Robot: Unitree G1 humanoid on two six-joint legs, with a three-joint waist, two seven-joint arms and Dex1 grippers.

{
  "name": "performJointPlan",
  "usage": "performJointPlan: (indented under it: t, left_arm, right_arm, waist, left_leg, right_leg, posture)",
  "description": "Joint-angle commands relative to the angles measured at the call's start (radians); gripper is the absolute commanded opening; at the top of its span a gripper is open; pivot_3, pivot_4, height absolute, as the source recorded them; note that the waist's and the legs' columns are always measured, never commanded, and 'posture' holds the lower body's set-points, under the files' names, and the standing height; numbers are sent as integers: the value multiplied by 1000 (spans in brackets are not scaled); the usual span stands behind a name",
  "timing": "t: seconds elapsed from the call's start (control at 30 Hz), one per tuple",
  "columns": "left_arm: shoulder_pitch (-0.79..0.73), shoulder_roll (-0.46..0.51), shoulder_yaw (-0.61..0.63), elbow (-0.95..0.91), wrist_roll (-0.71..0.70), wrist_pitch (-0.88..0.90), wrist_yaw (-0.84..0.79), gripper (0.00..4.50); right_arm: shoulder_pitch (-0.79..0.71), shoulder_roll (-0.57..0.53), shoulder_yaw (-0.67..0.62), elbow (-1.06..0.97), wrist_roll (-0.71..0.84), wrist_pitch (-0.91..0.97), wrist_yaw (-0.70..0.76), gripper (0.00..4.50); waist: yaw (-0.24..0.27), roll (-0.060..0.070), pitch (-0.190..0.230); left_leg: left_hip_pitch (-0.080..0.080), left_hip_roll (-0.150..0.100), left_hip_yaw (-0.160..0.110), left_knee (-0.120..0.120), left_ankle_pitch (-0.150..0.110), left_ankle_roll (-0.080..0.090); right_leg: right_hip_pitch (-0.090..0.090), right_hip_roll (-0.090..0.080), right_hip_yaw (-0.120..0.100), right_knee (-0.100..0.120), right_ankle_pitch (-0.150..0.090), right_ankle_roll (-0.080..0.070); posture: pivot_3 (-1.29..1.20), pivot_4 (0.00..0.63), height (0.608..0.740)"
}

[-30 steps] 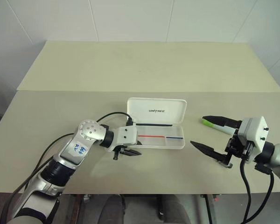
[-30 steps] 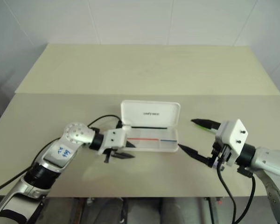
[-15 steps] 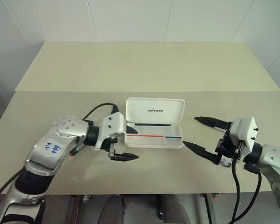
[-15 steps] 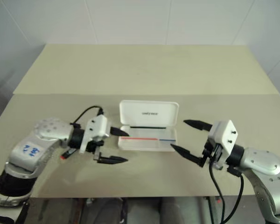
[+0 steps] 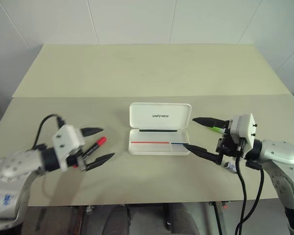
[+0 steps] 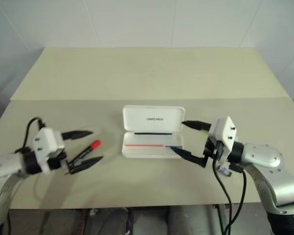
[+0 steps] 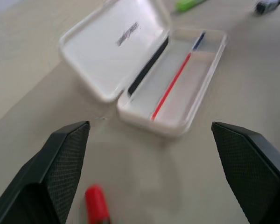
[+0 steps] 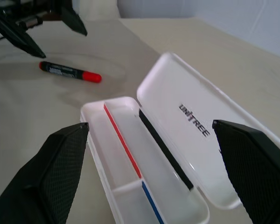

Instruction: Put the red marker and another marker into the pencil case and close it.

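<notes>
Beige table [image 5: 137, 73], open white pencil case [image 5: 159, 129], red-capped black marker [image 5: 92, 146], seemingly loose between released jaws.

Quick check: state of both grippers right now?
Left gripper: open, holding nothing, beside the red marker.
Right gripper: open, empty, at the pencil case.

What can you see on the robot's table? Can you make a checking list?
Surface: beige table, two boards joined by a seam.
Job's things: white pencil case open, lid up, no markers inside; red marker lying on the table; green-capped marker on the table beside the case.
Clutter: small dark stub on the table.
Grippers: left gripper open, its fingers on either side of the red marker; right gripper open, by the case's end.
Cables: black cables along the right arm.
Surroundings: white tiled wall.
</notes>
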State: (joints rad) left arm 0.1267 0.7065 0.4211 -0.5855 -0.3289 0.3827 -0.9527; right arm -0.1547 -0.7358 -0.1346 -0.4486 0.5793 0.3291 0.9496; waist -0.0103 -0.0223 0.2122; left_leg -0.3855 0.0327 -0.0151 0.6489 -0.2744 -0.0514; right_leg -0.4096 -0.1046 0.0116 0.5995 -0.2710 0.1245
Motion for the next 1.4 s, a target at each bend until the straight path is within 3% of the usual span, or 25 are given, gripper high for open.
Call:
performJointPlan:
  t: [0.03, 0.3, 0.73, 1.03, 1.4]
  left_arm:
    - [75, -21, 104, -7, 6, -121, 19, 4485]
    - [187, -98, 178, 137, 24, -226, 111, 4485]
    - [34, -105, -31, 414, 53, -294, 139, 4485]
    - [-18, -120, -138, 493, 99, -271, 200, 4485]
    - [-12, -111, -210, 468, 118, -232, 239, 997]
  right_arm:
    - [-38, 10, 17, 15, 6, -16, 24, 4500]
    - [-92, 23, 40, 35, 1, -19, 27, 4500]
    - [-103, 23, 19, 3, -3, -9, -7, 4500]
    - [-93, 17, 8, -18, 3, -5, -29, 4500]
    - [-43, -54, -24, 6, 11, -29, 72, 4500]
  waist:
    - [8, 0, 0]
    - [7, -1, -1]
    - [8, -2, -1]
    - [9, -1, -2]
    - [9, 6, -6]
  left_leg:
    - [0, 0, 0, 0, 0, 0]
    - [0, 0, 2, 2, 0, 0]
    - [0, 1, 2, 1, 0, 0]
    - [0, 1, 2, 0, 0, 0]
    - [7, 1, 2, 0, 2, 3]
  right_leg:
    - [0, 0, 0, 0, -1, -3]
    - [2, 0, 0, -5, 1, -4]
    - [1, 0, 0, -4, 1, -4]
    - [0, 0, 0, -2, 3, -1]
    - [9, 1, 0, -10, 10, -9]
  posture:
    - [0, 150, 740]
    - [0, 150, 740]
    - [0, 150, 740]
    - [0, 150, 740]
    - [0, 150, 740]
